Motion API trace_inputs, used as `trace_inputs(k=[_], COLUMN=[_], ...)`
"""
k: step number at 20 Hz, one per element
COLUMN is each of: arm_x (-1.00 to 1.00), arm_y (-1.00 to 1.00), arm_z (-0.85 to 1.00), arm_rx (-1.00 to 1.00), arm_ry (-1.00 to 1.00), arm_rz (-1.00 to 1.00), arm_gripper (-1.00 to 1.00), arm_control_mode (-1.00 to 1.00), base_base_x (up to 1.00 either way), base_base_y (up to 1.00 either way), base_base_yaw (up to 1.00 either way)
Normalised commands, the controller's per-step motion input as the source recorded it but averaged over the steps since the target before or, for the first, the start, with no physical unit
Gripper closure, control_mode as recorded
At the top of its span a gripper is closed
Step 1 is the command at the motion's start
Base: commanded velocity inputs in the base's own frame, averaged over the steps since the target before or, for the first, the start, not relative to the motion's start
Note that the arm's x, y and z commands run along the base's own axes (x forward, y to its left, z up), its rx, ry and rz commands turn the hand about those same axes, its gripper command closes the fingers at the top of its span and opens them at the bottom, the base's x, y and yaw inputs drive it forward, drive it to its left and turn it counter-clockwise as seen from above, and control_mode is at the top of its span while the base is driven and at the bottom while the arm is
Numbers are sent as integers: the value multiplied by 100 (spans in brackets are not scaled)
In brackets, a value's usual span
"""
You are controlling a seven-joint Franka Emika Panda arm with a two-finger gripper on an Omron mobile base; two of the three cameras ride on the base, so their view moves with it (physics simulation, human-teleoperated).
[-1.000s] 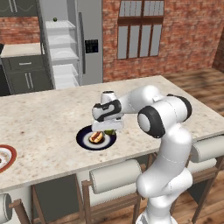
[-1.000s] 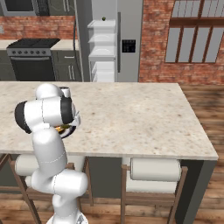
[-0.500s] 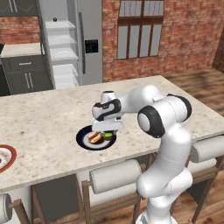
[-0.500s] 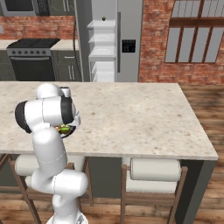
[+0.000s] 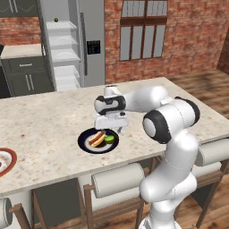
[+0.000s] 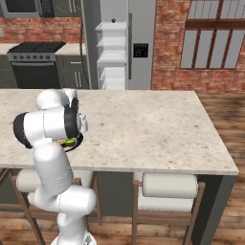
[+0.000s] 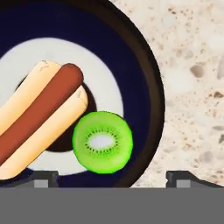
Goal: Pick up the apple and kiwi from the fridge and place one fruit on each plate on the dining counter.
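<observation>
The kiwi (image 7: 102, 142), a lime-green slice face up, lies on the glossy black plate (image 7: 148, 87) next to a hot dog (image 7: 39, 118). My gripper (image 7: 113, 177) hangs open just above it, and nothing sits between its wide-apart fingertips (image 7: 43, 177). From the base, the gripper (image 5: 109, 127) hovers over the black plate (image 5: 82, 139) with the kiwi (image 5: 109, 139) on the dining counter (image 5: 53, 120). The white red-rimmed plate (image 5: 11, 156) sits at the counter's left edge. The fridge (image 5: 67, 44) stands open behind. The apple is on the fridge's top shelf.
White-backed stools (image 5: 118, 179) line the counter's near side. The apple, a small dark round thing (image 5: 56, 19), rests on the fridge's top shelf. My own arm hides most of the black plate (image 6: 78, 140) in the right base view. A stove (image 6: 36, 67) stands at the back left.
The hand has lifted slightly off the black plate. The kiwi now lies uncovered on the plate beside the hot dog.
</observation>
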Motion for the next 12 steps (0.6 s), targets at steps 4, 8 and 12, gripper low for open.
trace_inputs(k=[4,8,12], arm_x=[-100,-100,-100], arm_y=[-29,-33,-30], arm_z=[90,69,49], arm_rx=[0,0,0], arm_ry=[-16,-19,-19], arm_rz=[0,0,0], arm_gripper=[-100,-100,-100], arm_control_mode=[-100,-100,-100], base_base_x=[0,0,0], base_base_y=[0,0,0], base_base_yaw=[0,0,0])
